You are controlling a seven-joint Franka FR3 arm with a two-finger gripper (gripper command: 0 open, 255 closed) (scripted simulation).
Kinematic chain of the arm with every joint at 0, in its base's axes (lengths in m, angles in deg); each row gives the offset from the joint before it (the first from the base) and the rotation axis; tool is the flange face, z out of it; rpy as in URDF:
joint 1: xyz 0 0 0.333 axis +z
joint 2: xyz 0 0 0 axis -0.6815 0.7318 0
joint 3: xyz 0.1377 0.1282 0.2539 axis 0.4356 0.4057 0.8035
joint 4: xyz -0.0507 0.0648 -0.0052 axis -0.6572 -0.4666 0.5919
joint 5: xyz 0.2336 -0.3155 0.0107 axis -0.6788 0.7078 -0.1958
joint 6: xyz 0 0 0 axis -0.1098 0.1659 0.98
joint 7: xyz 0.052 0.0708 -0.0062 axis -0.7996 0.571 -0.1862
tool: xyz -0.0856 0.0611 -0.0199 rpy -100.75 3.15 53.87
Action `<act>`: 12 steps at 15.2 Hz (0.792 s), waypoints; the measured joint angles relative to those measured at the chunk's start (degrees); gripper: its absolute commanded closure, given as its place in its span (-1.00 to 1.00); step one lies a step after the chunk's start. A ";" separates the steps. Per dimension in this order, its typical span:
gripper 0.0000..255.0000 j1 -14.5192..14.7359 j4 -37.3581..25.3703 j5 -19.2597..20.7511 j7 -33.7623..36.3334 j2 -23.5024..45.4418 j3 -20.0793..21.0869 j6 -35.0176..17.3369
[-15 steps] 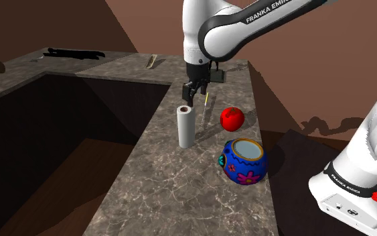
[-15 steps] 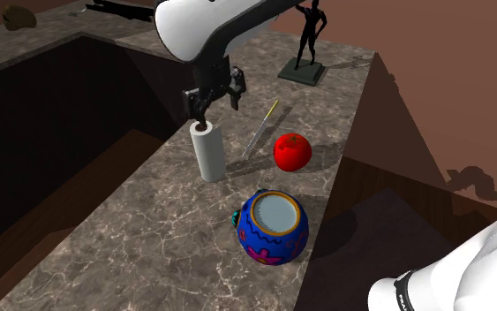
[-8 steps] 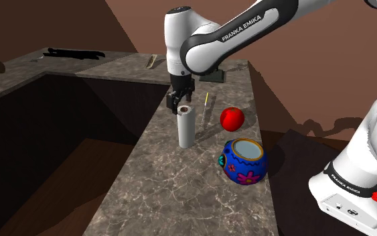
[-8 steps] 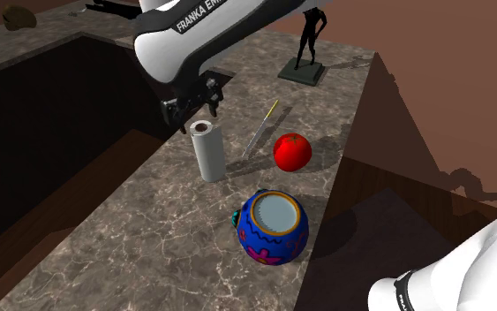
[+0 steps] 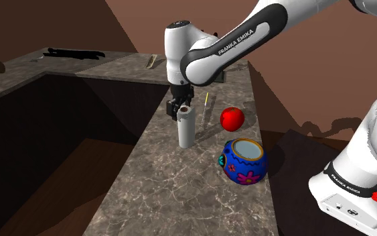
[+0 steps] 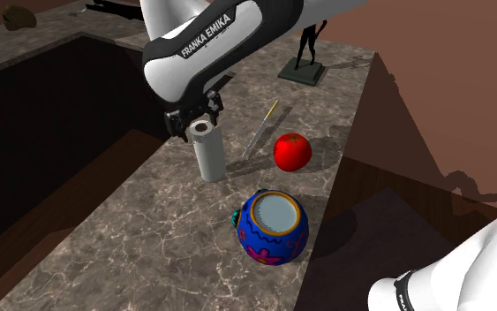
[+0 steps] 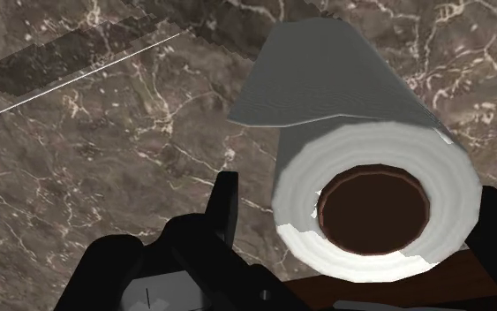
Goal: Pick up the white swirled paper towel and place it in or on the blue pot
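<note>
The white paper towel roll (image 5: 186, 129) stands upright on the marbled tabletop (image 5: 167, 194); the claw (image 5: 180, 110) hangs open, fingers straddling the roll's top; in the shoulder view the blue pot (image 5: 245, 161) sits at the roll's four o'clock.

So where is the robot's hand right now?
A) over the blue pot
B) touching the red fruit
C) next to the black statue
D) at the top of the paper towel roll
D: the hand is right at the top of the upright paper towel roll, with one finger on each side of it, away from the blue pot.
</note>
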 measured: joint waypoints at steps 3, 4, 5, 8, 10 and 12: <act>-1.00 0.01 -0.01 0.04 0.02 0.09 -0.02 -0.09; -1.00 0.01 -0.01 0.04 0.02 0.10 -0.02 -0.10; 1.00 0.01 -0.01 0.04 0.02 0.10 -0.02 -0.10; 1.00 0.04 -0.06 0.02 0.04 0.07 0.03 -0.13; 1.00 0.05 -0.06 0.01 0.04 0.07 0.04 -0.14; 1.00 0.06 -0.04 0.01 0.06 0.05 0.04 -0.14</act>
